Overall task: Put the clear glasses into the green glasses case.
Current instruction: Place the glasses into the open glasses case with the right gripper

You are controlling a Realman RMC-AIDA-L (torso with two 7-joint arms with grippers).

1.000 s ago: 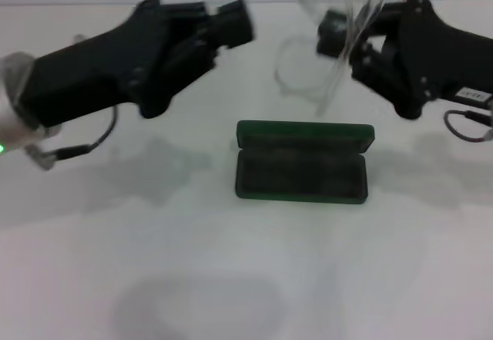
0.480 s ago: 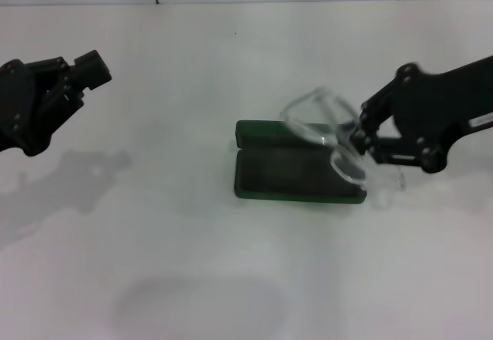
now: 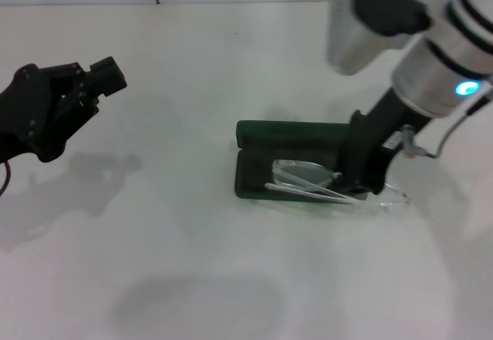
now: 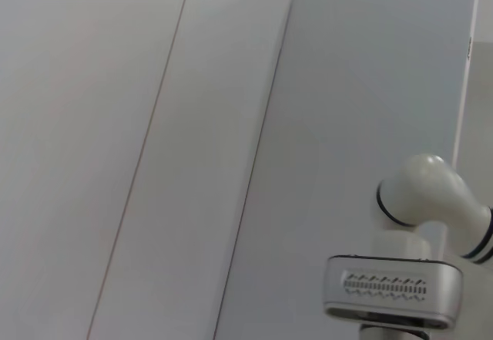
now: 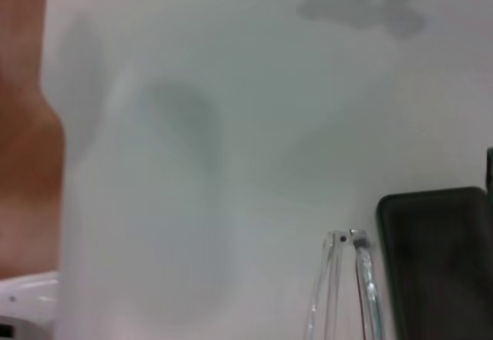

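Head view: clear glasses [image 3: 308, 180] over green glasses case [image 3: 258, 136], held in right gripper's [image 3: 362, 182] fingers.

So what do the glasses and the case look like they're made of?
The clear glasses look like colourless glossy plastic: see-through, with bright edge glints. The green glasses case looks like a rigid dark green shell, probably plastic or leatherette, with a matte dark lining.

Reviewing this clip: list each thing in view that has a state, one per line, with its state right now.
green glasses case: open, lid up at the back, flat on the table.
clear glasses: held by the right gripper above the open case, one end sticking out past the case's right edge.
right gripper: down at the case's right end, holding the glasses.
left gripper: raised off to the left, holding nothing.
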